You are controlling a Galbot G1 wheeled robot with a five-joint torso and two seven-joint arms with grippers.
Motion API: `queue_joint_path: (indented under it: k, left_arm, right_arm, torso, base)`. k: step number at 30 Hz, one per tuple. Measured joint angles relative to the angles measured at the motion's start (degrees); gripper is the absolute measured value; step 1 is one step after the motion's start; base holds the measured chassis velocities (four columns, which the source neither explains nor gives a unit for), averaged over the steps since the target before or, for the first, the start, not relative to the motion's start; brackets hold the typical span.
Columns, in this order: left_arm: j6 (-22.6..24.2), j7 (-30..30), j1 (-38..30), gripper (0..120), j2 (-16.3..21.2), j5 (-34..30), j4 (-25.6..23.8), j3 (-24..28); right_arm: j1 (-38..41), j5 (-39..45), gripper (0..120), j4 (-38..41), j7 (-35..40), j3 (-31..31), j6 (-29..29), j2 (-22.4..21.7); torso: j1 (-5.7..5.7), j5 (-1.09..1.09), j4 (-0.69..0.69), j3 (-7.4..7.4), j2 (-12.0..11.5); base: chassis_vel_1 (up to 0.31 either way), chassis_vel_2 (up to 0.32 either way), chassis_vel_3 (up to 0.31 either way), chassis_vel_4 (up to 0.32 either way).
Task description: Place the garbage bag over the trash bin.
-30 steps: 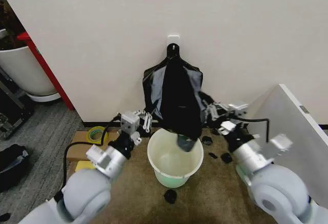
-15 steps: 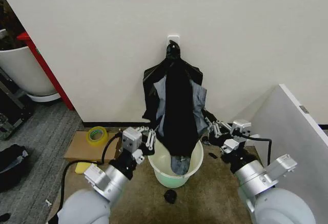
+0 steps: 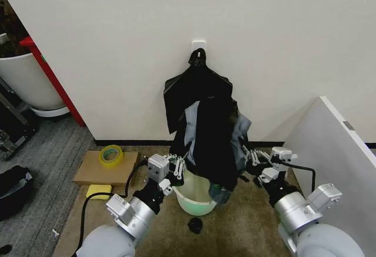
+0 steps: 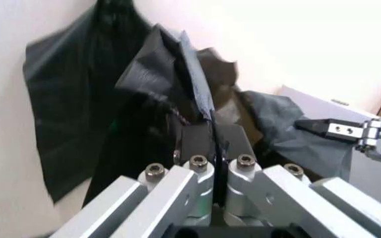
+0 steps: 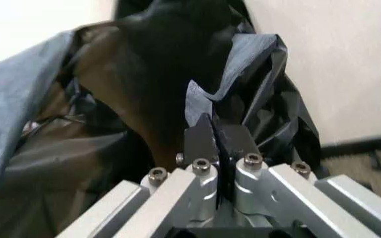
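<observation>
A: Where is the garbage bag (image 3: 210, 145)?
B: It hangs spread between the two arms, directly above the trash bin (image 3: 197, 197), its lower fold hanging over the bin's right front rim. The bin stands on the brown floor mat (image 3: 247, 222) against the wall.

A: What state is the left hand (image 3: 179, 166) in?
B: Its fingers are pressed together on the bag's edge at the bin's left rim; the left wrist view shows black film pinched between the pads (image 4: 197, 141).

A: And the right hand (image 3: 249, 156)?
B: It likewise clamps a fold of the bag on the bin's right side; in the right wrist view the film rises from between its closed pads (image 5: 200, 136).

A: What else appears?
B: A bundle of black bags (image 3: 194, 89) hangs from a wall hook behind; a yellow tape roll (image 3: 110, 154) lies on cardboard (image 3: 97, 167) to the left. No lettering is legible.
</observation>
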Motion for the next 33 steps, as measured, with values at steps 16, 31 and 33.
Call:
queue_joint_path:
  k: [16, 31, 33]
  left_arm:
    - [2.0, -4.2, -2.0, 0, -6.0, -3.8, 11.4, 4.2]
    - [-2.9, -3.3, 3.6, 0, -5.3, 3.7, 13.1, -0.2]
    - [-3.9, -2.7, 6.2, 0, -5.7, 5.7, 13.5, -0.3]
  right_arm:
    - [0.6, -2.3, 0, -2.3, 5.8, -9.2, -1.7, 6.4]
    - [0.3, -6.8, 0, -7.4, 7.5, -12.2, -0.5, 10.8]
    - [-1.5, -8.2, 0, -7.6, 7.6, -12.4, -0.3, 11.1]
  torso:
    - [0.00, -0.02, -0.01, 0.00, 0.0]
    - [0.01, -0.01, -0.01, 0.00, 0.0]
    - [0.00, -0.02, 0.00, 0.00, 0.0]
  base:
    - [0.000, 0.000, 0.000, 0.000]
    - [0.000, 0.000, 0.000, 0.000]
    - [0.000, 0.000, 0.000, 0.000]
